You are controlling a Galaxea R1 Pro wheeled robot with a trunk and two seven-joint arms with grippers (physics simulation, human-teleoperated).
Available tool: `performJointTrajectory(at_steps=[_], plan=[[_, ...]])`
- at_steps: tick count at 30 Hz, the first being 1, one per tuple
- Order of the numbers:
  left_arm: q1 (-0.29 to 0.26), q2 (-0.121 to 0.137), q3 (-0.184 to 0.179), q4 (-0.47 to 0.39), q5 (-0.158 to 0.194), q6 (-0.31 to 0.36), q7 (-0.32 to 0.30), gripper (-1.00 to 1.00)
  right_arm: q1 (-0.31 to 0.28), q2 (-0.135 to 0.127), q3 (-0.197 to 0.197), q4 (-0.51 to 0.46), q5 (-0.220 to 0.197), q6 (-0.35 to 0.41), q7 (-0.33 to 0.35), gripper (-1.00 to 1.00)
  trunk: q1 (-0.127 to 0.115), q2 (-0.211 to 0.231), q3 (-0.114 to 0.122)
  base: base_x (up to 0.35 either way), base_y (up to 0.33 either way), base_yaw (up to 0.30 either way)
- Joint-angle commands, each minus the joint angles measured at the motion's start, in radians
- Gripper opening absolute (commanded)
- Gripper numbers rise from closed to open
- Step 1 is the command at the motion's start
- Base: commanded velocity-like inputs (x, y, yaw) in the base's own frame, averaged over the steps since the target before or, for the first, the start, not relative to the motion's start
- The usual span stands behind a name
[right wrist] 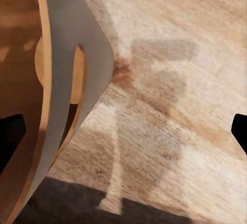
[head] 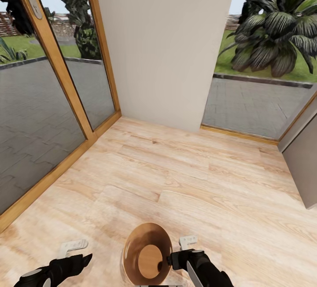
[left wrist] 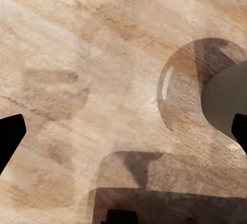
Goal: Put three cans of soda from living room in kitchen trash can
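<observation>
Evidently both grippers are empty: the left gripper and right gripper hang with fingers spread wide on either side of the trash can, touching nothing. The bin stands upright on the pale wood floor just ahead of the robot, its tan inside bare, probably placed between the arms for dropping cans in. Beyond are glass doors and a white wall.

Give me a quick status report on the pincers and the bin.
Left pincer open, empty. Right pincer open, beside trash can rim. Can interior looks empty, no soda cans seen. Wood floor ahead, glass doors left.
</observation>
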Motion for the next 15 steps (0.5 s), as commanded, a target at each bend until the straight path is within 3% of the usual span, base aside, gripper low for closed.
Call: performJointTrajectory(at_steps=[1,15], plan=[[0.0,0.0,0.0,0.0,0.0,0.0,0.0,1.0,-0.001,0.0,0.006,0.0,0.0,-0.001,0.0,1.0,0.0,0.0,0.0,0.0,0.0,0.0],[0.0,0.0,0.0,0.0,0.0,0.0,0.001,1.0,-0.001,0.0,0.01,-0.011,0.001,-0.004,0.0,1.0,0.0,0.0,0.0,0.0,0.0,0.0]])
